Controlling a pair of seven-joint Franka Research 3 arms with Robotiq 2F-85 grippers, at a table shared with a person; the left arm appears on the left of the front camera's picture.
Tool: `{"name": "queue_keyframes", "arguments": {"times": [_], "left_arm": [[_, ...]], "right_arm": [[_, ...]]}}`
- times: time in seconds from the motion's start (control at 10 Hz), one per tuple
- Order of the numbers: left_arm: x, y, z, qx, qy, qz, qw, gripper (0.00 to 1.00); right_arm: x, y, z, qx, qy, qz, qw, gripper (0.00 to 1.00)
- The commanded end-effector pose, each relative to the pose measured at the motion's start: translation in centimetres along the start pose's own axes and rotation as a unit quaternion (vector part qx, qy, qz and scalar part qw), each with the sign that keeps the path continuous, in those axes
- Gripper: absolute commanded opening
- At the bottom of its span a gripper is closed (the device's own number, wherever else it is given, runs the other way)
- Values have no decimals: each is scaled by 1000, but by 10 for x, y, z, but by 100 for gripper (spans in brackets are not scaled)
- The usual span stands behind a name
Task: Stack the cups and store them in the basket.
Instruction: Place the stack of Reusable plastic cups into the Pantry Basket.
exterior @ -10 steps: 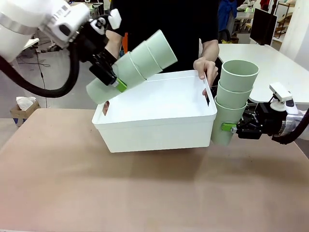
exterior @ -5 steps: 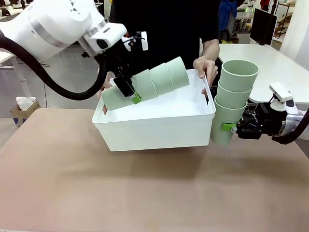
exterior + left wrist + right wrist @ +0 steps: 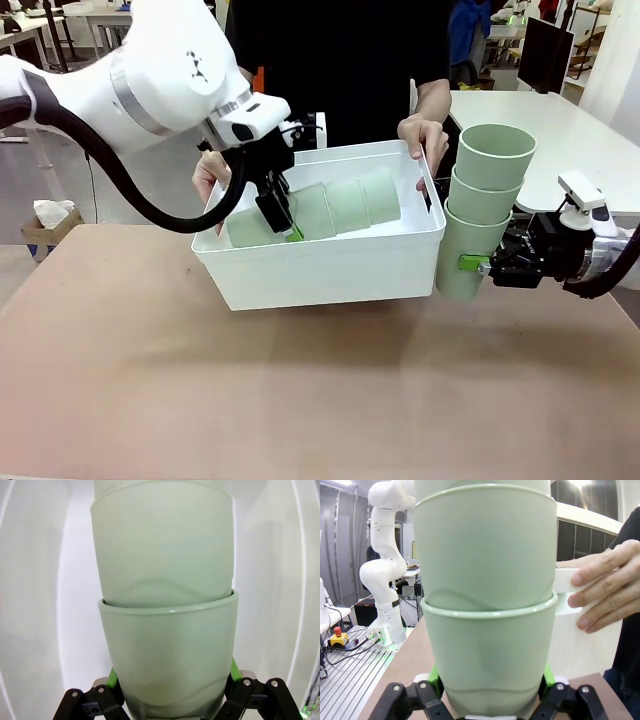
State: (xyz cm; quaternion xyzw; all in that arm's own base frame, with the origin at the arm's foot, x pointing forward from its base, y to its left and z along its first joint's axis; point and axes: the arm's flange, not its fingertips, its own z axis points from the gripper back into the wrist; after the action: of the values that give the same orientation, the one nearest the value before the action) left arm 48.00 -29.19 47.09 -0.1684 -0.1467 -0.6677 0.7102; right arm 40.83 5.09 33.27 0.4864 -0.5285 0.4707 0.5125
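A large white basket (image 3: pixel 330 265) is held up above the table, tilted toward me, with the person's hands on its far rim. My left gripper (image 3: pixel 281 218) is shut on a stack of three pale mint cups (image 3: pixel 325 208), lying on its side inside the basket. The left wrist view shows those nested cups (image 3: pixel 167 625) between the green pads against the white basket wall (image 3: pixel 35 595). My right gripper (image 3: pixel 478 264) is shut on the bottom of an upright stack of three cups (image 3: pixel 483 205) just right of the basket. The right wrist view shows this stack (image 3: pixel 487 610) close up beside the basket (image 3: pixel 575 635).
The person's hands (image 3: pixel 425 135) hold the basket's far rim at left and right; one hand (image 3: pixel 600 587) grips the rim close to my right cup stack. Bare tan tabletop (image 3: pixel 300 400) lies in front of the basket. A white table (image 3: pixel 560 130) stands behind on the right.
My left arm has swung right and down, carrying its cup stack from above the basket's left rim into the basket. The right gripper and its stack have not moved.
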Motion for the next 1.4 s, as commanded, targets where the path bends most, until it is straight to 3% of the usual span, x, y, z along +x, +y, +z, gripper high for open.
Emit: {"name": "queue_keyframes", "arguments": {"times": [0.0,0.6,0.7,0.9,1.3], "left_arm": [[1,2,-11,7,19,13,1000,87],[-4,2,-36,-4,41,24,999,87],[-4,2,-37,-7,43,25,999,100],[-2,0,-36,-9,40,24,999,100],[3,-12,-3,-9,11,7,1000,100]], "right_arm": [[4,0,-1,1,0,7,1000,87],[4,0,-1,1,0,7,1000,87],[4,0,-1,1,0,7,1000,87],[4,0,-1,1,0,7,1000,87],[4,0,-1,1,0,7,1000,87]]}}
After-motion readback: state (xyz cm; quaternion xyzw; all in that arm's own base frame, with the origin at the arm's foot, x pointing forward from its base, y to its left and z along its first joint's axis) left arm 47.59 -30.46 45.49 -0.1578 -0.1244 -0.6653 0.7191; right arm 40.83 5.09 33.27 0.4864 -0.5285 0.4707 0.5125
